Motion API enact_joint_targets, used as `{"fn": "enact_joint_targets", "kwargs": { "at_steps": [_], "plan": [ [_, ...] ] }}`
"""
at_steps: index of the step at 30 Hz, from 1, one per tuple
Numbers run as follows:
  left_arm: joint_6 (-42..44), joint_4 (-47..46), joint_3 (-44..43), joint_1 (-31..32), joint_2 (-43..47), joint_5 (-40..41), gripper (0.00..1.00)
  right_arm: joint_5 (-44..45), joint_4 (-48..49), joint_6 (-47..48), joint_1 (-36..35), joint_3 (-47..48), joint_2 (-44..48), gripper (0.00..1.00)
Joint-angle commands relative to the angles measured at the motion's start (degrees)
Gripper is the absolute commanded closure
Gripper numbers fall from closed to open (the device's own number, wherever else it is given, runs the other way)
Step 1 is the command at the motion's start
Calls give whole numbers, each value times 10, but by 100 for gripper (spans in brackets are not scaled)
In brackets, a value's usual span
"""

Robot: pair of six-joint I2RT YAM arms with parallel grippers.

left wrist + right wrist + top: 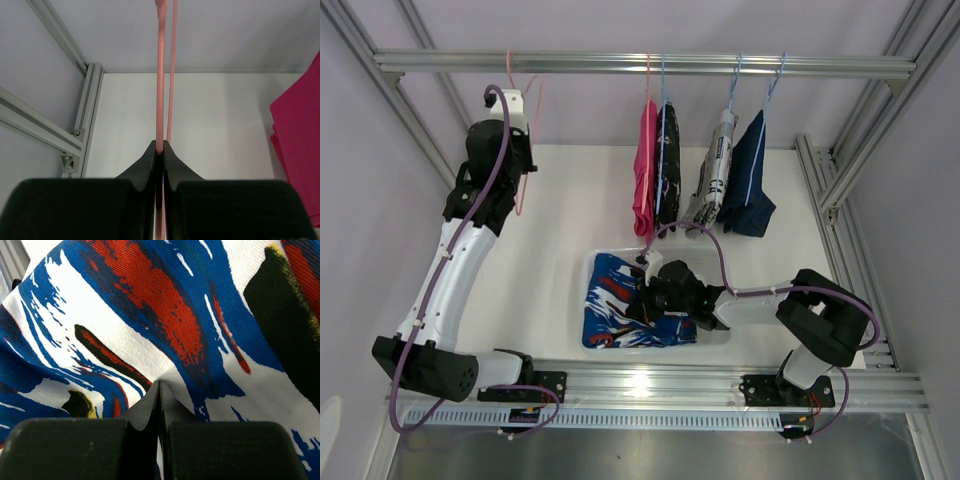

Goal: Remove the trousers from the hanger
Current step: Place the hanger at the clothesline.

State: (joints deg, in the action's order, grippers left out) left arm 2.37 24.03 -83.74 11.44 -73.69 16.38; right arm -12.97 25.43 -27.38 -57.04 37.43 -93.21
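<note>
Tabletop: carries your one freed pair, the blue-patterned trousers, crumpled near the middle.
Rail: four pairs left for you to remove: pink trousers, black-patterned trousers, white-printed trousers, denim trousers.
Bare pink hanger: pinched in your left claw.
Right claw: pressed together on a fold of the blue-patterned pair.

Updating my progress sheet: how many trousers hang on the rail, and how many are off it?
Hanging on the rail: 4 (pink pair, black patterned pair, white printed pair, dark denim pair)
Off the rail, lying below: 1 (blue-red-white pair)
Total: 5
</note>
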Motion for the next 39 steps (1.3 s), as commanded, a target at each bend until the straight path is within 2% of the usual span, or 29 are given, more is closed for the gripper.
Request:
{"fn": "enact_joint_targets", "kwargs": {
  "at_steps": [1,3,7,10,20,21,22,26,31,35,37,39],
  "plan": [
    [-17,2,10,-1,18,18,92,-7,-1,0,-8,10,-14,100],
    [-17,1,13,-1,20,22,91,-7,-1,1,-9,10,-15,100],
    [-18,-2,16,-1,20,26,73,-6,-3,0,-9,12,-16,100],
    [-18,-2,20,-1,20,27,65,-6,-3,2,-10,12,-18,100],
    [-19,-9,21,-1,22,30,61,-8,-5,2,-11,17,-26,100],
    [-18,-6,21,0,22,30,59,-9,-5,1,-11,19,-26,100],
    [-18,-5,20,0,24,31,51,-10,-5,1,-11,19,-27,100],
    [-18,-15,31,3,43,28,38,-11,-8,2,-11,20,-29,100],
    [-18,-14,33,4,52,26,31,-9,-16,3,-13,23,-29,100],
    [-19,-18,40,4,57,23,28,-7,-21,6,-13,25,-29,100],
    [-13,-23,43,4,57,8,20,-7,-22,5,-13,26,-31,100],
    [-8,-28,49,4,53,-2,20,-7,-22,5,-13,26,-34,100]
  ]
}}
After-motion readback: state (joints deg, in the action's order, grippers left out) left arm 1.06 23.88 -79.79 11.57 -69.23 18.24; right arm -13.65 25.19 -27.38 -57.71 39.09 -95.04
